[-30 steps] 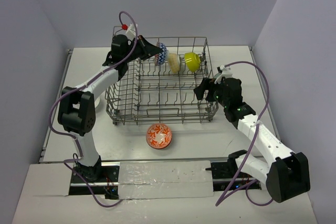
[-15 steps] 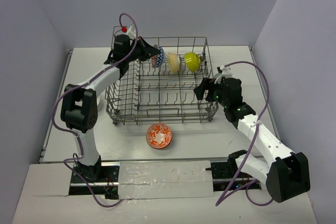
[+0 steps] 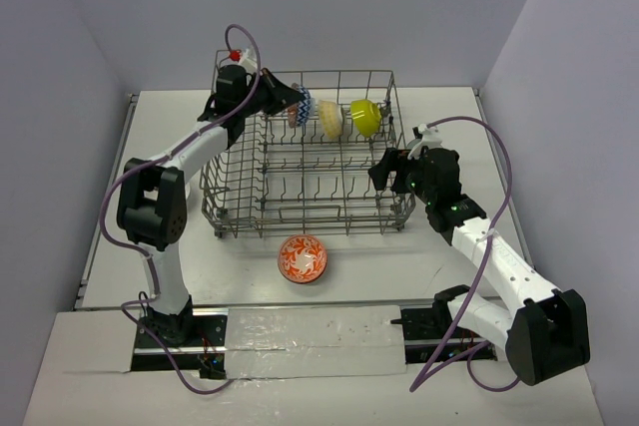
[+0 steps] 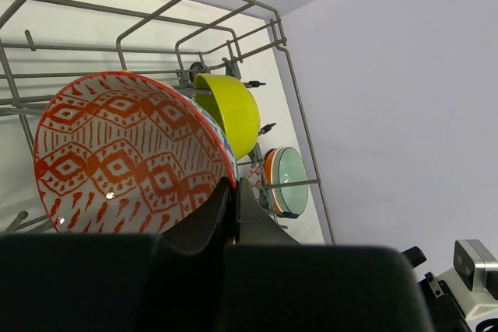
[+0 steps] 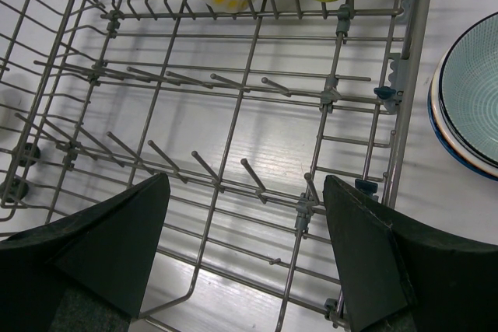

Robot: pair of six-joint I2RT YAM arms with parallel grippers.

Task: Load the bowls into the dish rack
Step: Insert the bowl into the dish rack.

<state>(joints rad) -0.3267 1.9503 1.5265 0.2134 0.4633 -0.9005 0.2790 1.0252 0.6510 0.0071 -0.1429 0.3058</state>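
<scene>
My left end effector [image 4: 233,189] is clamped on the red bowl [image 4: 124,153] rim inside the rack [image 3: 310,172]. My right end effector [image 5: 244,211] hangs wide open above the rack.

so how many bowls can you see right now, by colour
red-and-white patterned round bowls: 2, one in the left gripper, one on the table before the grey wire dish rack
pale yellow dotted bowl: 1
lime bowl: 1
pale teal bowl right of the rack: 1, maybe stacked
total: 5
</scene>
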